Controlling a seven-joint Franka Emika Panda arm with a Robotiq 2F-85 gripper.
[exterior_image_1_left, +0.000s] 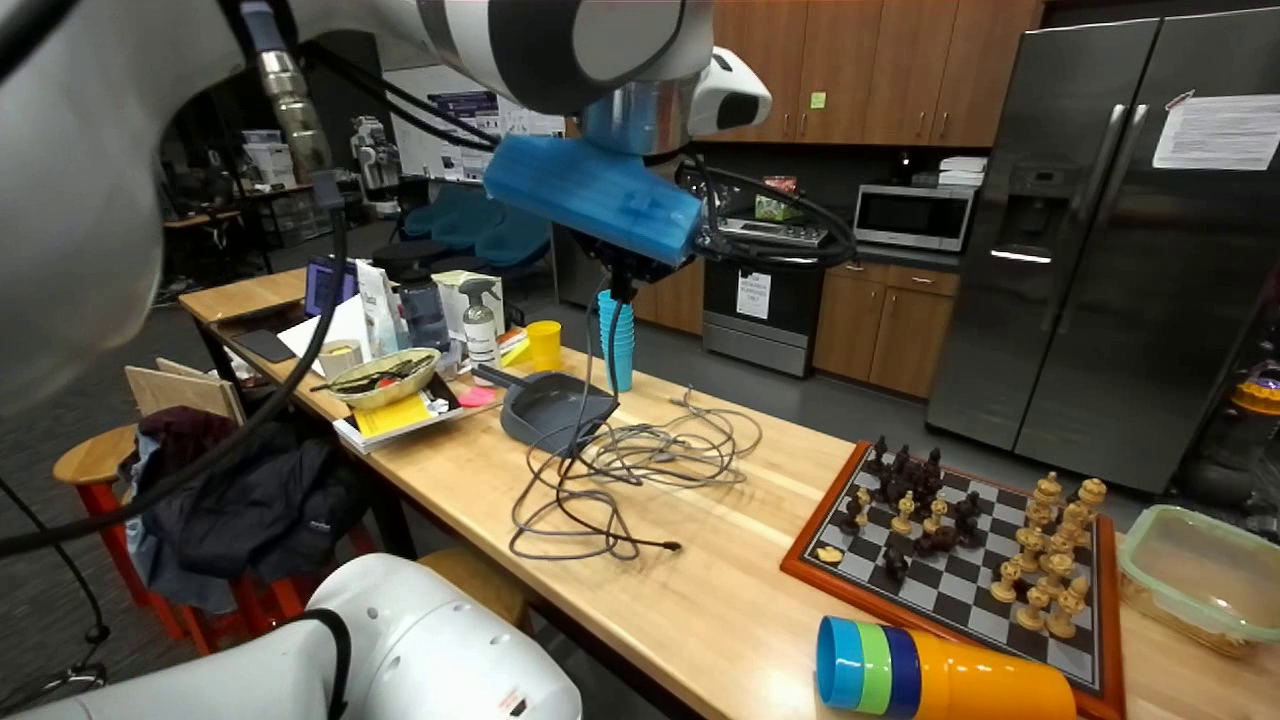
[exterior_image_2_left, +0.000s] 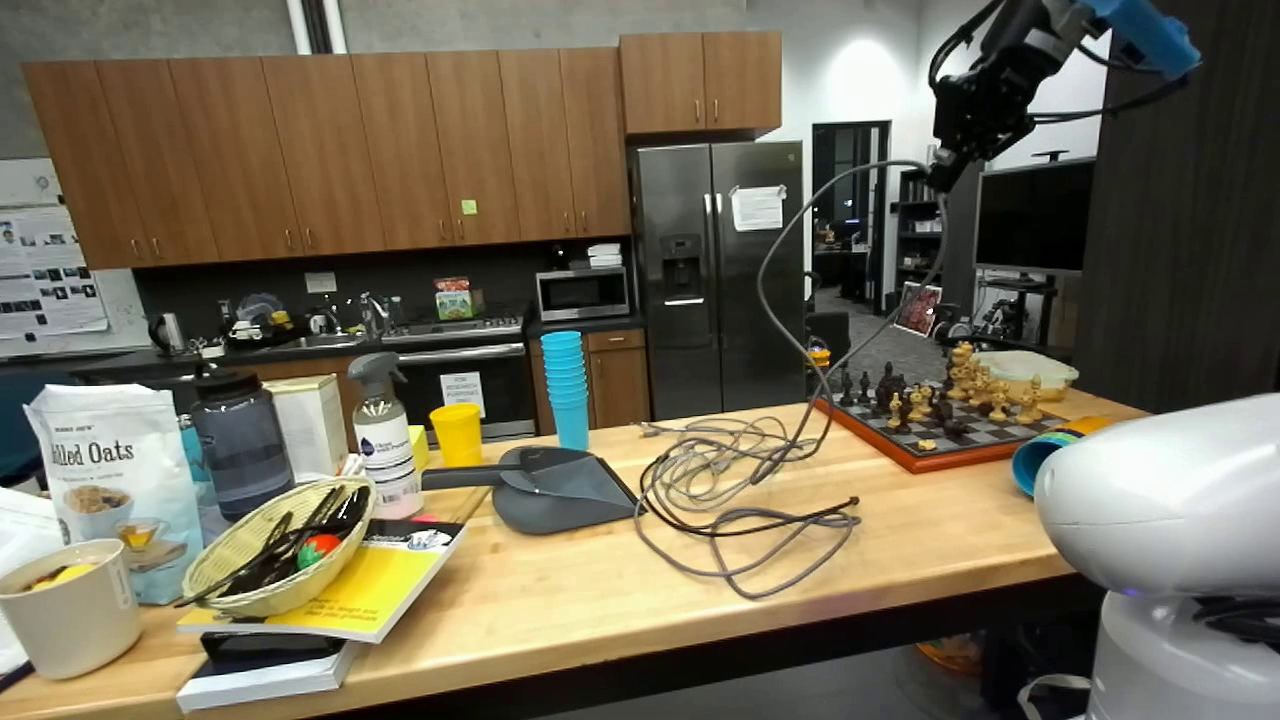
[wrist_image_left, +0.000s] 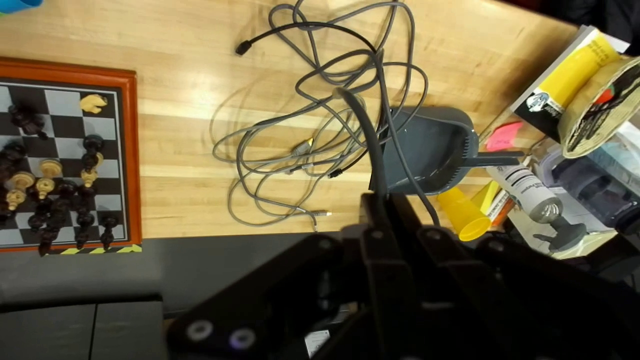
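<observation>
Two strands of grey cable (wrist_image_left: 373, 145) are hanging from the gripper (exterior_image_2_left: 940, 178), one arcing out sideways and one dropping more directly, both running down to a tangle of loops on the wooden table (exterior_image_2_left: 950, 530). That tangle is lying well below the gripper, between a grey dustpan (exterior_image_2_left: 565, 495) and a chessboard (wrist_image_left: 131, 150). The gripper's fingers are pinching the cable between them, with hardly any gap showing in the wrist view, and are hovering high above the wooden table.

Lab kitchen: fridge (exterior_image_2_left: 750, 300), microwave (exterior_image_2_left: 583, 295), "RESEARCH PURPOSES" sign (exterior_image_2_left: 462, 394).
</observation>
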